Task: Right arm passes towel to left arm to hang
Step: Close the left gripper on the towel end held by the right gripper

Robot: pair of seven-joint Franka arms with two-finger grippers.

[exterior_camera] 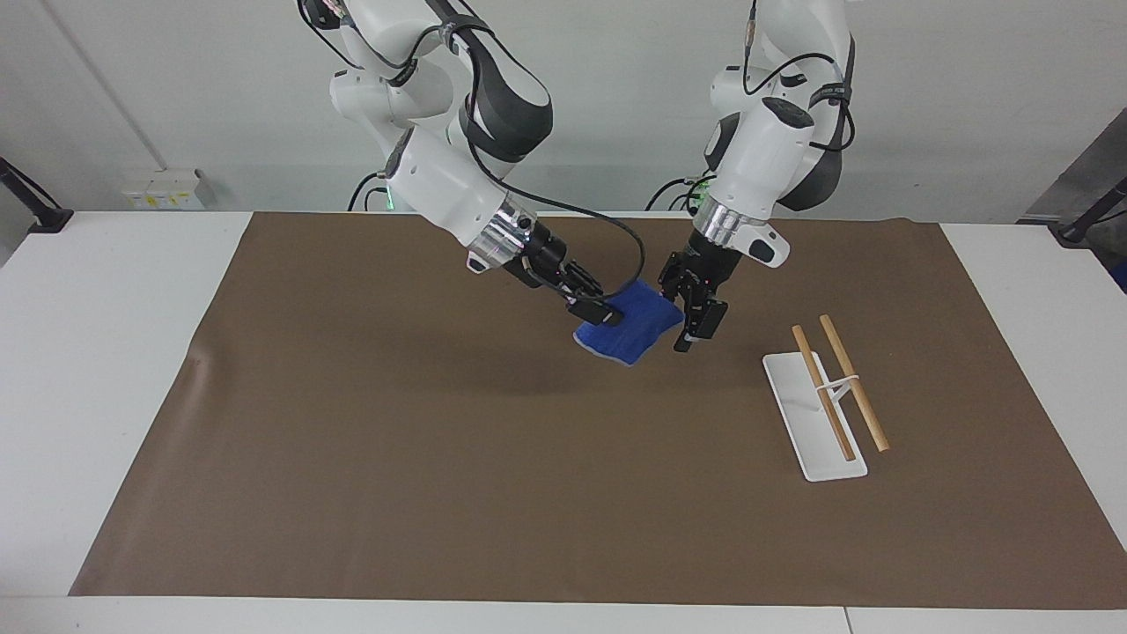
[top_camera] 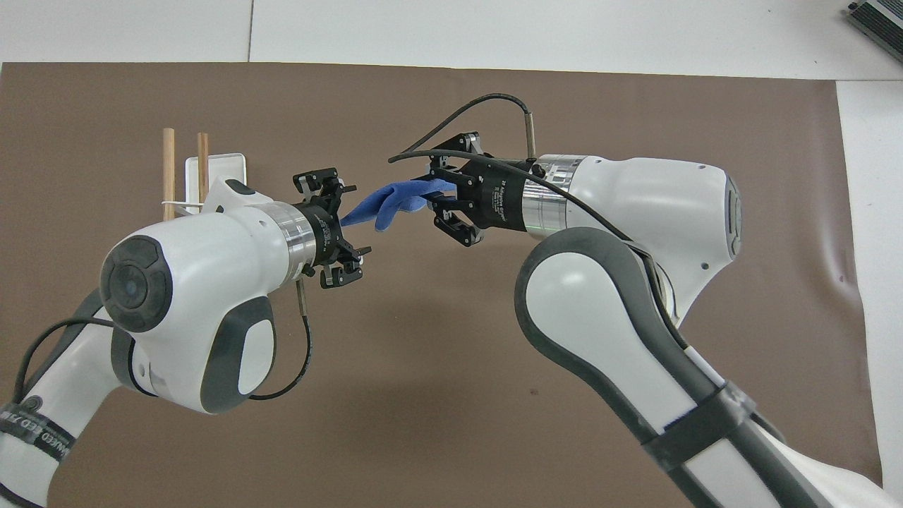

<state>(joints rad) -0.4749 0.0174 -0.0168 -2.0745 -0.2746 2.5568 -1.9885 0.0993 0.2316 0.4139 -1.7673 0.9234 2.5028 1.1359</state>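
Two white robot arms meet above the middle of a brown mat [exterior_camera: 352, 458]. The right gripper [exterior_camera: 592, 308], reaching in from ten o'clock in the facing view, pinches one end of a blue towel [exterior_camera: 636, 333] held in the air over the mat. The left gripper [exterior_camera: 689, 310] comes down from one o'clock with its fingers spread, right at the towel's free corner; whether they touch it is hard to tell. A white rack [exterior_camera: 814, 414] with two wooden rods [exterior_camera: 852, 382] stands at four o'clock from the towel.
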